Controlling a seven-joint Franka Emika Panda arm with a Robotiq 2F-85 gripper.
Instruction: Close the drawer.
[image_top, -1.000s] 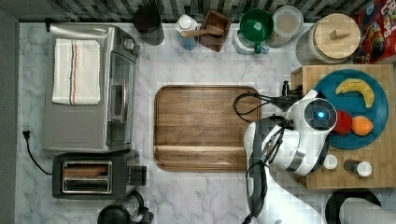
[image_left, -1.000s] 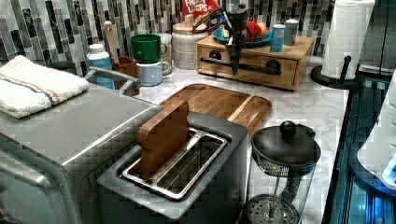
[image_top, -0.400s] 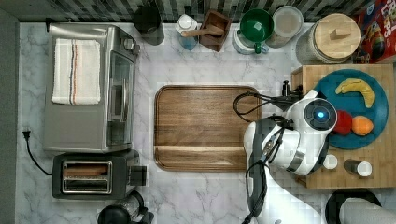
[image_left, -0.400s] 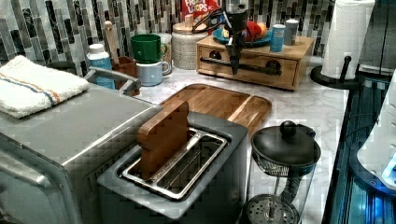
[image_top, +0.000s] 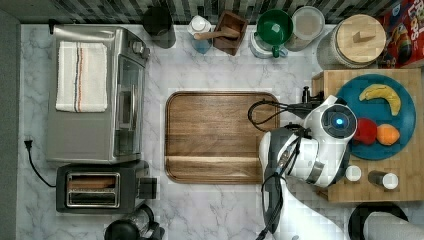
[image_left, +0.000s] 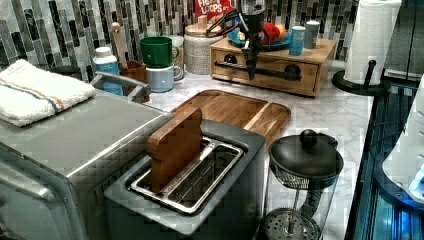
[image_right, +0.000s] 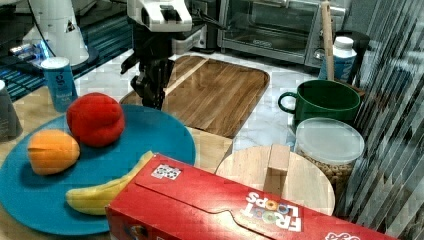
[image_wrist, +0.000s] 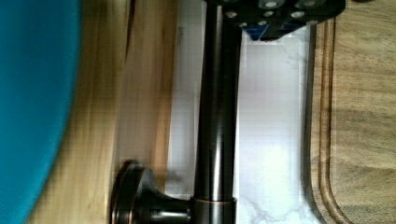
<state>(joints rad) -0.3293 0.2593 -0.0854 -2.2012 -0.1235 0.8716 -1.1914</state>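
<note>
Marble counter (image_top: 225, 210) spreads under everything, with the dark wooden tray (image_top: 215, 135) lying flat at its middle. Beside the top view's right edge of that tray sits the light wood box (image_left: 272, 62), a blue plate (image_right: 150, 137) of fruit on its top board. Its drawer (image_left: 265, 70) looks pushed in, the front flush with the box in the left view. A dark bar handle (image_wrist: 217, 121) runs across that front. The gripper (image_left: 251, 75) hangs right at the bar; whether its fingers are parted or clamped on it, I cannot tell.
</note>
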